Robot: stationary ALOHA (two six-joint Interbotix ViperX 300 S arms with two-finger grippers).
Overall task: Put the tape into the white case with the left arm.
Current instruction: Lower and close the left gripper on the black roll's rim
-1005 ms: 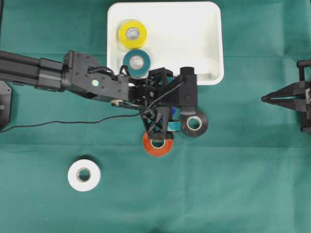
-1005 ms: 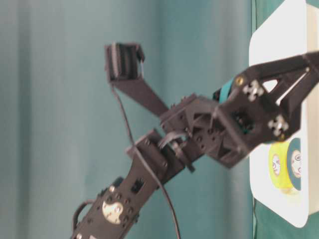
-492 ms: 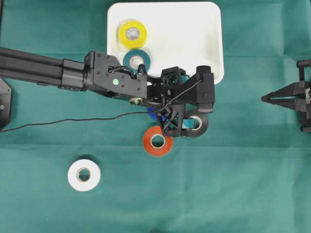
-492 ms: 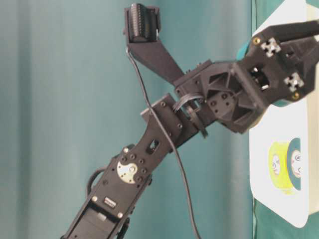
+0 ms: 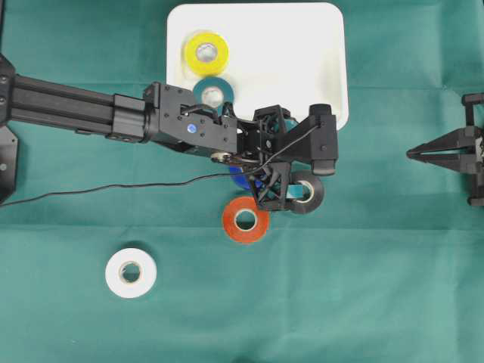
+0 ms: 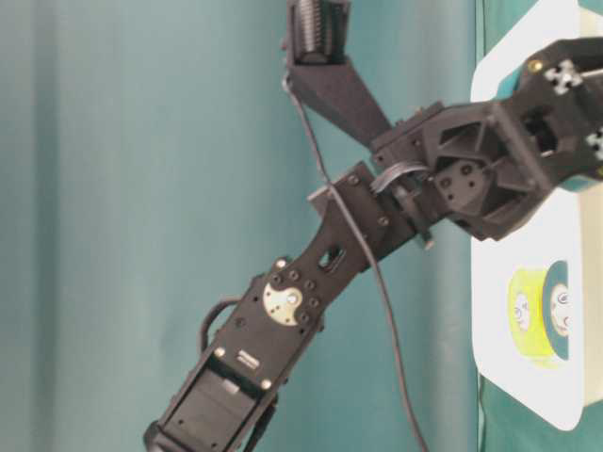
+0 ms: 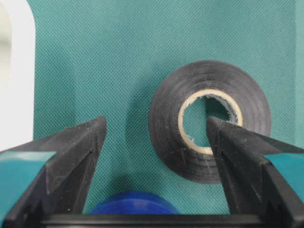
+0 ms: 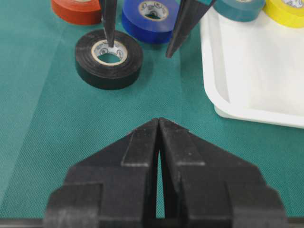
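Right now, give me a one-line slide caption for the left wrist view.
Open left gripper straddles one wall of the black tape roll, one fingertip in its core, the white case at frame edge.

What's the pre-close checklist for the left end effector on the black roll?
1. Left end effector open: ok, the jaws stand wide apart.
2. One finger in the core of the black tape roll: ok, its tip sits inside the cardboard ring.
3. Other finger outside the roll wall: ok, it hangs over bare cloth between the roll and the white case.
4. Blue roll out of the closing path: cannot tell, it lies close behind the fingers.
5. Room in the case: ok, yellow roll and teal roll fill only one corner.
6. Right end effector out of the way: ok, shut and parked off to the side.
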